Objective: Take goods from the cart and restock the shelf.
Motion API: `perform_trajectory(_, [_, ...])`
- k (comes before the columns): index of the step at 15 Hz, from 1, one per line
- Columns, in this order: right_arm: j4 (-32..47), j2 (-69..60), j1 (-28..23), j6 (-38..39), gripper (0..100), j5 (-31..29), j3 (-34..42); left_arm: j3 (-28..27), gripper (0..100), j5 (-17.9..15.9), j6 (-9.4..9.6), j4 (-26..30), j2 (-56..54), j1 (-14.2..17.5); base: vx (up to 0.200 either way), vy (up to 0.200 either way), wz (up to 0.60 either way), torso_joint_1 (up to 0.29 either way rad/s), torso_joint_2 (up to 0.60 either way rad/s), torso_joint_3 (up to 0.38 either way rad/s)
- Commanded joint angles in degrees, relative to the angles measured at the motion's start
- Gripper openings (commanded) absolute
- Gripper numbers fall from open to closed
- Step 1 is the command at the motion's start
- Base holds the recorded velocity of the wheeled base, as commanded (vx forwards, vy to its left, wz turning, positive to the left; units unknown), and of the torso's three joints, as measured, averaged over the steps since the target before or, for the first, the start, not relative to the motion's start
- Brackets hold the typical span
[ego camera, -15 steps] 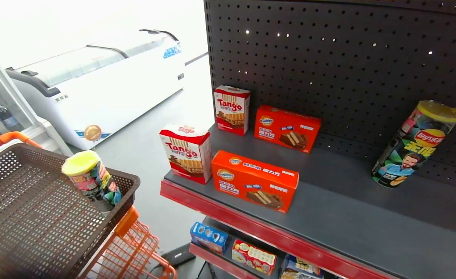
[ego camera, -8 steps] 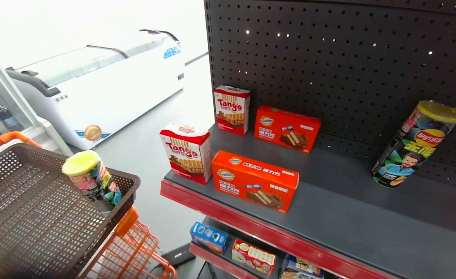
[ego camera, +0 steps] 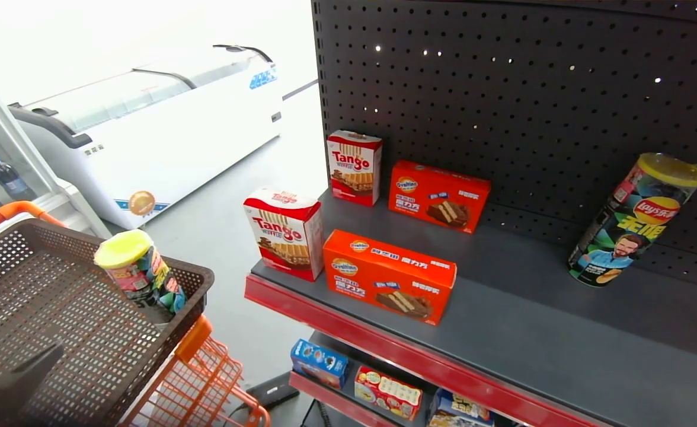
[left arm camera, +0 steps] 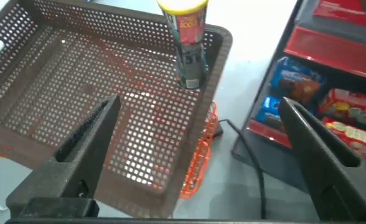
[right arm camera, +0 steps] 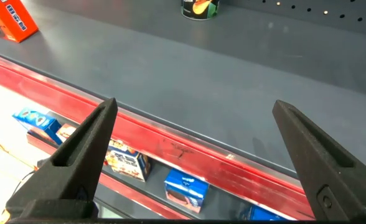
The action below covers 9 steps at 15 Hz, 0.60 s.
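A chips can with a yellow lid (ego camera: 138, 270) (left arm camera: 186, 43) stands upright in the far right corner of the cart's brown mesh basket (ego camera: 58, 308) (left arm camera: 77, 81). My left gripper (left arm camera: 198, 149) hangs open above the basket's near part, apart from the can; one of its fingers (ego camera: 19, 376) shows at the lower left of the head view. A second chips can (ego camera: 636, 219) (right arm camera: 200, 7) stands upright in front of the pegboard at the right of the dark shelf (ego camera: 532, 332) (right arm camera: 233, 81). My right gripper (right arm camera: 195, 155) is open over the shelf's red front edge, holding nothing.
Two wafer boxes (ego camera: 283, 234) (ego camera: 354, 166) and two orange boxes (ego camera: 390, 276) (ego camera: 440, 196) fill the shelf's left part. The middle and right front of the shelf are bare. Lower shelves (ego camera: 384, 391) hold small packs. A white freezer (ego camera: 147, 130) stands behind the orange cart frame (ego camera: 200, 379).
A finger of my left gripper has come into the head view at the lower left, over the basket. The cans and boxes have stayed put.
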Motion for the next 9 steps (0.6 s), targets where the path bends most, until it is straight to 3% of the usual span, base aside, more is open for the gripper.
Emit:
perform_trajectory(1, [0.0, 0.0, 0.0, 0.0, 100, 0.0, 0.0, 8.4, 100, -1.3, 3.49, -14.8, 14.9, 4.0, 0.000, 0.000, 0.00, 0.000, 0.00, 0.000])
perform_trajectory(2, [0.0, 0.0, 0.0, 0.0, 100, 0.0, 0.0, 11.3, 100, -1.4, 3.84, -21.7, 18.6, 4.0, 0.000, 0.000, 0.00, 0.000, 0.00, 0.000])
perform_trajectory(3, [0.0, 0.0, 0.0, 0.0, 100, 0.0, 0.0, 16.7, 100, -1.4, 3.93, -35.1, 26.2, 4.0, 0.000, 0.000, 0.00, 0.000, 0.00, 0.000])
perform_trajectory(4, [0.0, 0.0, 0.0, 0.0, 100, 0.0, 0.0, 18.7, 100, -1.5, 4.02, -42.0, 30.7, 3.9, 0.000, 0.000, 0.00, 0.000, 0.00, 0.000])
perform_trajectory(6, [0.0, 0.0, 0.0, 0.0, 100, 0.0, 0.0, 16.9, 100, -1.4, 3.31, -50.6, 38.9, 3.7, 0.000, 0.000, 0.00, 0.000, 0.00, 0.000])
perform_trajectory(9, [0.0, 0.0, 0.0, 0.0, 100, 0.0, 0.0, 10.4, 100, -1.3, 2.26, -54.8, 46.3, 2.9, 0.000, 0.000, 0.00, 0.000, 0.00, 0.000])
